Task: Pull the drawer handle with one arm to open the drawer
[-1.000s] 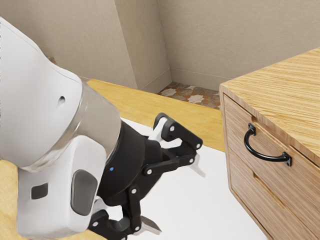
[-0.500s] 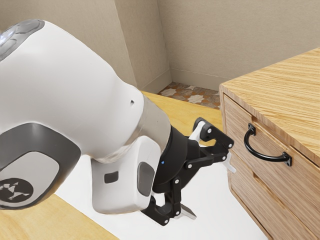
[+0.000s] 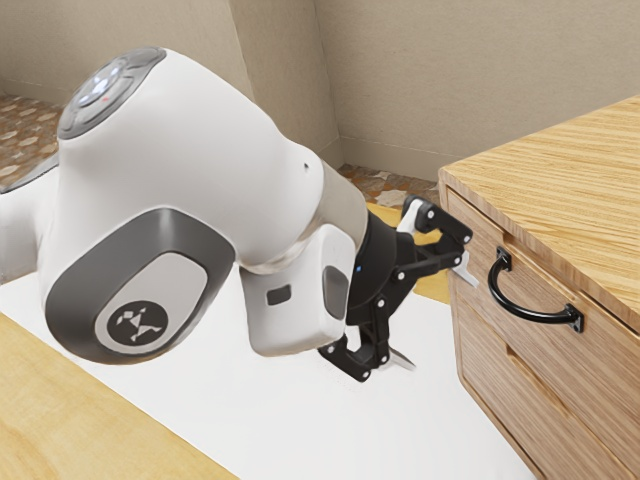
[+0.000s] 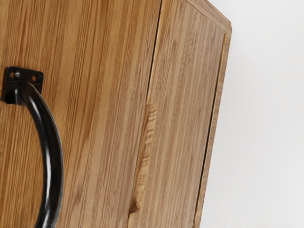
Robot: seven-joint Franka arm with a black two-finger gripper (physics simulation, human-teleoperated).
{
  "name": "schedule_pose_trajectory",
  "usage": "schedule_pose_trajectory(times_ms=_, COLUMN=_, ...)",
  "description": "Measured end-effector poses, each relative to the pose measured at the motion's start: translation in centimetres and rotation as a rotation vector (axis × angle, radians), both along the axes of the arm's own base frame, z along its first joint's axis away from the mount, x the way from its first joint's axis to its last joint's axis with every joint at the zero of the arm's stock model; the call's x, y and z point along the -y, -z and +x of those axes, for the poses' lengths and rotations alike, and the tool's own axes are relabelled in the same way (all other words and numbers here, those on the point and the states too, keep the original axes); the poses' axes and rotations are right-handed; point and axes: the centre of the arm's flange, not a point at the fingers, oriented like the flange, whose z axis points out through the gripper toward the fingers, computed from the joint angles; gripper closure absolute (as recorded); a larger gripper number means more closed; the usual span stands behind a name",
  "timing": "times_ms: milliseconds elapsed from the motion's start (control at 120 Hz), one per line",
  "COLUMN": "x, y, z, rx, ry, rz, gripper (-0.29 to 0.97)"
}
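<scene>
A wooden cabinet (image 3: 570, 170) stands at the exterior view's right. Its upper drawer front (image 3: 478, 238) sits flush with the cabinet and carries a curved black handle (image 3: 528, 308). My gripper (image 3: 432, 314) hovers just off the cabinet's near corner, to the left of the handle, open and holding nothing. The upper fingertip (image 3: 463, 269) lies close to the drawer front, apart from the handle. The wrist view looks straight at the wood, with the black handle (image 4: 49, 156) and its mounting plate (image 4: 19, 78) off to one side of the hand.
Below the handled drawer is a second drawer front (image 3: 530, 400) with a wooden lip (image 4: 144, 156). A white mat (image 3: 300, 420) covers the yellow table (image 3: 60, 410) beneath the arm. Room walls and a tiled floor (image 3: 385, 185) lie behind.
My arm has swung right and upward toward the cabinet, bringing the open gripper from mid-table up to the drawer front. The drawer and handle have not moved.
</scene>
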Motion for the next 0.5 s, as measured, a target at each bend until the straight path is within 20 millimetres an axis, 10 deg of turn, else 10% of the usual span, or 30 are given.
schedule_pose_trajectory(times_ms=500, x=1.3, y=1.9, z=2.5, rx=0.019, ry=0.036, rz=-0.016, gripper=0.03)
